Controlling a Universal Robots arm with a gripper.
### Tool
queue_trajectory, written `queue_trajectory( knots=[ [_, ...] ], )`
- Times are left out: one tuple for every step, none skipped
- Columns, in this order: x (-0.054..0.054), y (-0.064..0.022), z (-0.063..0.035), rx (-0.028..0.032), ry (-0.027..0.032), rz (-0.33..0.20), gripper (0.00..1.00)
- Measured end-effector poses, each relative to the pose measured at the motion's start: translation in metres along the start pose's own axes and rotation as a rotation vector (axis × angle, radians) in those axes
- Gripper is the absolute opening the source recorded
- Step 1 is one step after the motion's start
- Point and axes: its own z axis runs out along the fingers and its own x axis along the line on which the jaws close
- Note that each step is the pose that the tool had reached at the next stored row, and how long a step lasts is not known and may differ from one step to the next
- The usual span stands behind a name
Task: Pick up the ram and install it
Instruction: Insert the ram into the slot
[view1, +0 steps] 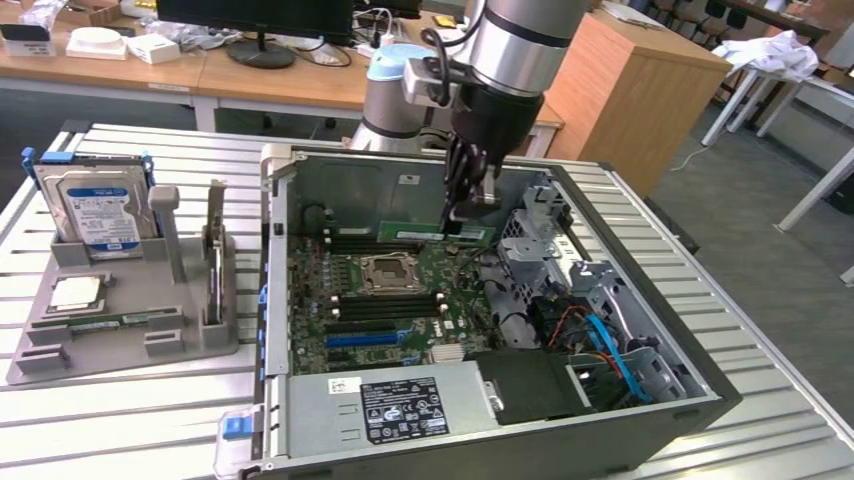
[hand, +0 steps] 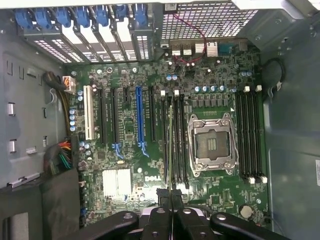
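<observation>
Gripping confirmed: gripper closed on the ram, held edge-down | pick-up judged done, seating left | ram hung over the memory slots beside the empty CPU socket, inside the open computer case | arm held vertical, reaching down from above.

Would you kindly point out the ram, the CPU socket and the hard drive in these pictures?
the ram (view1: 414, 233), exterior view, on the green board's visible face.
the CPU socket (view1: 387, 272), exterior view, on its open middle.
the hard drive (view1: 103, 215), exterior view, on its label.
</observation>
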Motion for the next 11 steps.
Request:
queue_trajectory(
  knots=[
    [0.0000, 0.0000, 0.0008, 0.0000, -0.0001, 0.000, 0.12],
    [0.0000, -0.0001, 0.0017, 0.0000, -0.0001, 0.000, 0.12],
    [0.0000, -0.0001, 0.0024, 0.0000, 0.0000, 0.000, 0.12],
    [0.0000, -0.0001, 0.0031, 0.0000, 0.0000, 0.000, 0.12],
    [0.0001, -0.0001, 0.0038, 0.0000, 0.0000, 0.000, 0.12],
    [0.0001, -0.0002, 0.0044, 0.0000, 0.0000, 0.000, 0.12],
    [0.0001, -0.0002, 0.0051, 0.0000, -0.0001, 0.000, 0.12],
    [0.0001, -0.0002, 0.0057, 0.0000, 0.0000, 0.000, 0.12],
    [0.0001, -0.0002, 0.0064, 0.0000, 0.0000, 0.000, 0.12],
    [0.0001, -0.0002, 0.0071, 0.0000, -0.0001, 0.000, 0.12],
    [0.0001, -0.0003, 0.0077, 0.0000, -0.0001, 0.000, 0.12]
  ],
)
